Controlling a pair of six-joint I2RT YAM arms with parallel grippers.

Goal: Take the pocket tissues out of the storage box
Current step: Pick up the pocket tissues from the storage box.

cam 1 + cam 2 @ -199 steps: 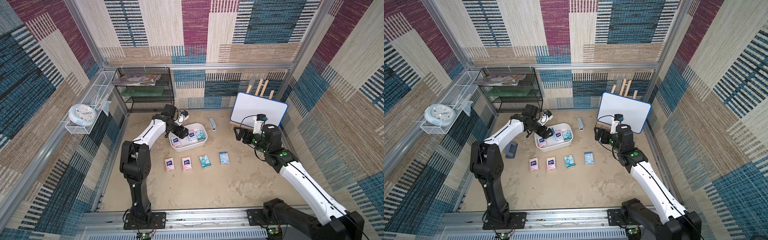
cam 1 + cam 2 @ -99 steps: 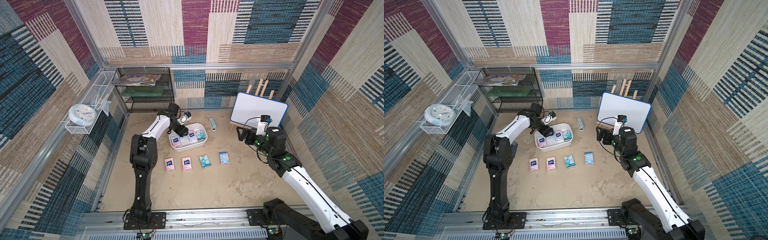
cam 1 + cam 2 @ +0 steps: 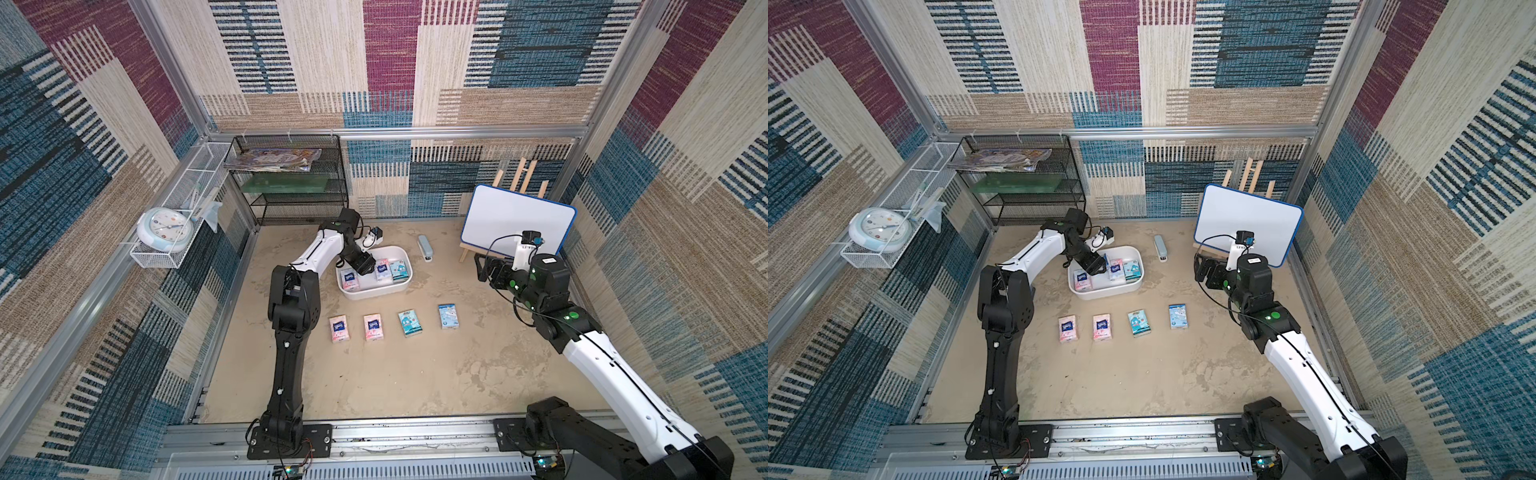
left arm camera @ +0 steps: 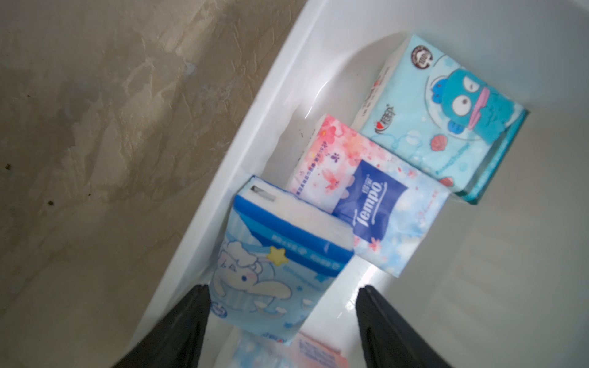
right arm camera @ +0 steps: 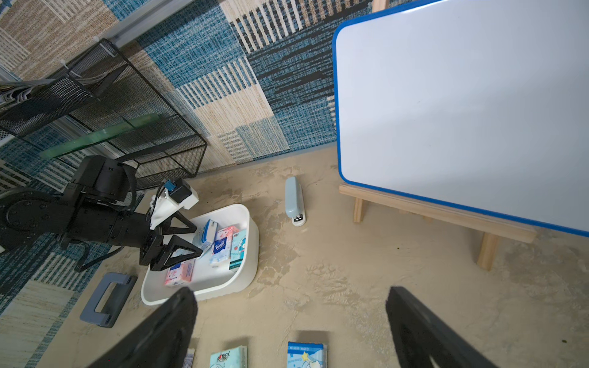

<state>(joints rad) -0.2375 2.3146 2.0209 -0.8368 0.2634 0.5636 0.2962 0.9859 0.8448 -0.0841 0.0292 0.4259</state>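
Between the two black fingers of the left gripper point(image 4: 282, 290), which stand apart, sits a light blue soft plastic tissue packet with a white cartoon lamb point(image 4: 271, 270). It is tilted against the wall of the white rectangular plastic storage box point(image 4: 255, 133). One finger is at its edge, the other clear of it.

Also in the box: pink-and-blue Tempo packet point(image 4: 366, 197), teal packet with a blue cartoon face point(image 4: 446, 105), pink boxed packet point(image 3: 349, 278).

On the floor before the box, in a row: first pink floor packet point(image 3: 338, 328), second pink floor packet point(image 3: 373, 327), teal floor packet point(image 3: 409, 323), light blue floor packet point(image 3: 448, 316).

Right gripper point(image 5: 291, 291) is spread wide with nothing in it, above the floor near the blue-framed whiteboard point(image 3: 517, 220). Grey-blue stapler point(image 3: 425, 248) lies between box and board.
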